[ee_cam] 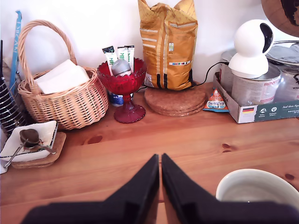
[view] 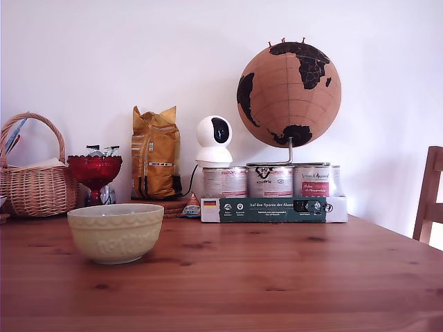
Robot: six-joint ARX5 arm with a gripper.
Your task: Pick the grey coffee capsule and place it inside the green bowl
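Facing forward, claw pressed together, empty, above knotty pine table; white wall behind.

bowl before pedestal dish, basket

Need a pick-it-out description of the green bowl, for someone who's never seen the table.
On the wooden table, look in front of the wicker basket and the red glass dish, toward the exterior view's left. The bowl stands alone there, apart from the back-row clutter. It is pale yellowish-green ceramic with an embossed band and thick rim.
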